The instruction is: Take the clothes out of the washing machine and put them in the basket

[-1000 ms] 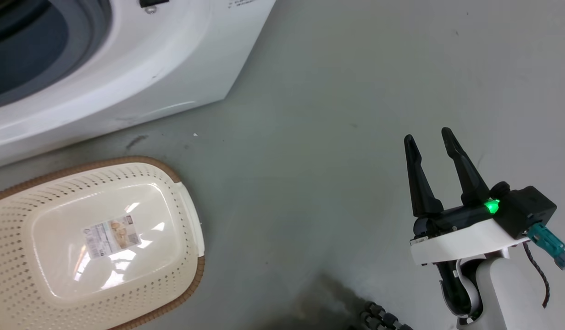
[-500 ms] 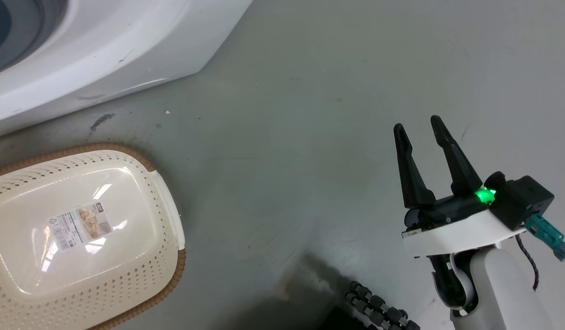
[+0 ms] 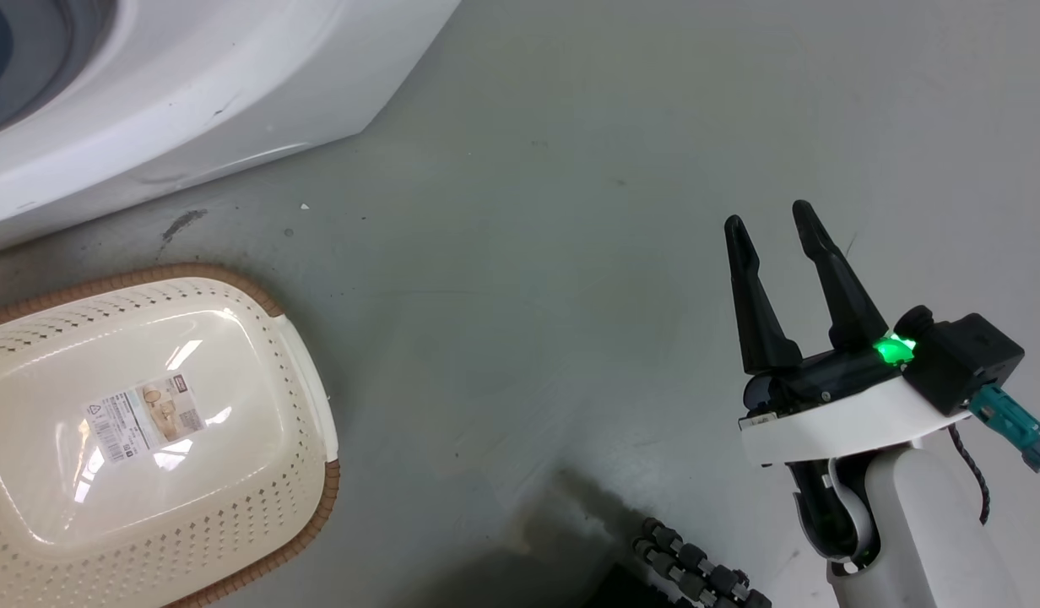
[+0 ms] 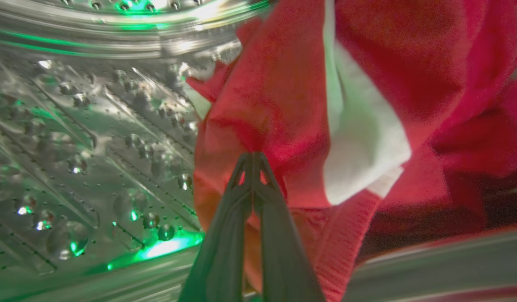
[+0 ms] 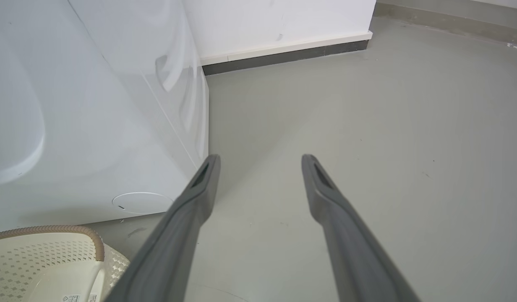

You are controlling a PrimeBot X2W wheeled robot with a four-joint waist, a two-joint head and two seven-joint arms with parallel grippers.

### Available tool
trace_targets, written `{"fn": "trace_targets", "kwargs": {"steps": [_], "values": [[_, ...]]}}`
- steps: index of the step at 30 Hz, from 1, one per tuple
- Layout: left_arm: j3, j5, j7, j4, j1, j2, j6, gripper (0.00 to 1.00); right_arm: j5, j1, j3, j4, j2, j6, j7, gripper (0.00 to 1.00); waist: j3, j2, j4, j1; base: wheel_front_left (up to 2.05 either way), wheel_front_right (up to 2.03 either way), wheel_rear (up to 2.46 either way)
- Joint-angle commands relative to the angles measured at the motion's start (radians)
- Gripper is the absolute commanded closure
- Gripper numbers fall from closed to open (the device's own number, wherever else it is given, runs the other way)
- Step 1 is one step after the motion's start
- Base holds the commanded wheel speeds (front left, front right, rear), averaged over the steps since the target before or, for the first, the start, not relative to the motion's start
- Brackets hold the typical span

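Head view: washing machine (image 3: 191,84) at 11 o'clock; basket (image 3: 258,507) on floor (image 3: 528,253) at 8 o'clock, just before it; right claw (image 3: 768,214) at 4 o'clock, well apart. Left wrist view: clothes (image 4: 283,96) in drum (image 4: 95,126), at 1 o'clock.

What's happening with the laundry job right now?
The left gripper is inside the washing machine, in its steel drum, with its fingers closed on a fold of the red clothes. The right gripper hangs open over the grey floor, holding nothing. The basket sits on the floor in front of the machine with its base label in plain sight, so no clothes are in it yet.
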Motion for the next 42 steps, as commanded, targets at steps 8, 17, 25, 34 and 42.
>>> {"fn": "trace_targets", "kwargs": {"steps": [8, 17, 25, 34, 42], "values": [[0.042, -0.033, -0.171, -0.052, 0.102, -0.037, 0.105, 1.00, -0.009, -0.008, -0.015, 0.011, 0.001, 0.000, -0.002, 0.00, -0.046, 0.0000, 0.007, 0.0000, 0.00, 0.00, 0.00], [0.079, -0.092, -0.348, -0.028, 0.233, -0.110, 0.163, 1.00, -0.011, 0.011, -0.034, 0.010, 0.001, 0.000, -0.002, 0.00, -0.118, 0.0000, 0.019, 0.0000, 0.00, 0.00, 0.00], [0.122, -0.156, -0.535, 0.027, 0.360, -0.184, 0.197, 1.00, -0.038, 0.046, -0.062, 0.028, 0.000, 0.000, -0.002, 0.00, -0.215, 0.0000, 0.044, 0.0000, 0.00, 0.00, 0.00], [0.133, -0.211, -0.708, 0.110, 0.466, -0.278, 0.179, 1.00, -0.087, 0.088, -0.088, 0.049, 0.000, 0.000, -0.002, 0.00, -0.362, 0.0000, 0.105, 0.0000, 0.00, 0.00, 0.00], [0.127, -0.228, -0.813, 0.120, 0.526, -0.340, 0.165, 1.00, -0.123, 0.127, -0.114, 0.066, 0.000, 0.000, -0.002, 0.00, -0.470, 0.0000, 0.160, 0.0000, 0.00, 0.00, 0.00]]}}
